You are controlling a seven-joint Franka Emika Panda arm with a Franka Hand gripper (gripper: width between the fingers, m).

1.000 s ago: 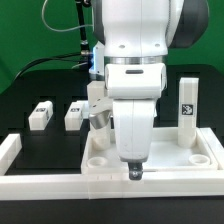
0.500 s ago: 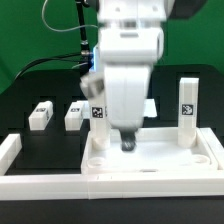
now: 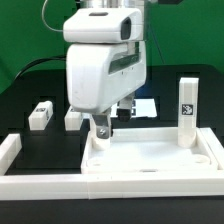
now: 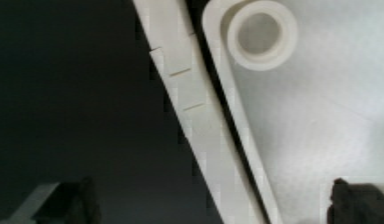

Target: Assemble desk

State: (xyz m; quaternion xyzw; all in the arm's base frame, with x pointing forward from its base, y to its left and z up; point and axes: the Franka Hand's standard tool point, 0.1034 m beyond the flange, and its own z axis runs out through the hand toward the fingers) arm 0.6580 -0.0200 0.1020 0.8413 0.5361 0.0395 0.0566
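Tabletop (image 3: 150, 158) of the desk is lying flat, hollow side up, on the black table (image 3: 50, 148), with its front edge against the long white border bar (image 3: 40, 183). 1 upright leg (image 3: 186, 108) is standing at the tabletop's rear corner on the exterior view's right. 2 loose legs are lying on the table further to the exterior view's left, 1 (image 3: 41, 115) in full sight and the other (image 3: 73, 118) partly behind the arm. A 4th leg is standing at the rear corner on the exterior view's left, mostly hidden behind the gripper.

The gripper (image 3: 100, 128) is hanging fingers-down over the tabletop's front edge, toward the exterior view's left. In the wrist view its 2 fingertips (image 4: 56, 200) are standing well apart and nothing is sitting between them, so the jaws are spread and empty.

The raised rim (image 4: 192, 100) is running straight through that gap, its long axis crossing the line along which the jaws close. 1 fingertip is hovering over the black table, the other over the tray floor. The round corner socket (image 4: 260, 35) is lying just inside the rim.

Judging from this, the rim is directly beneath the jaws and slightly angled to them. A short descent and a squeeze would pinch the wall. The loose legs would need a reach toward the exterior view's left.
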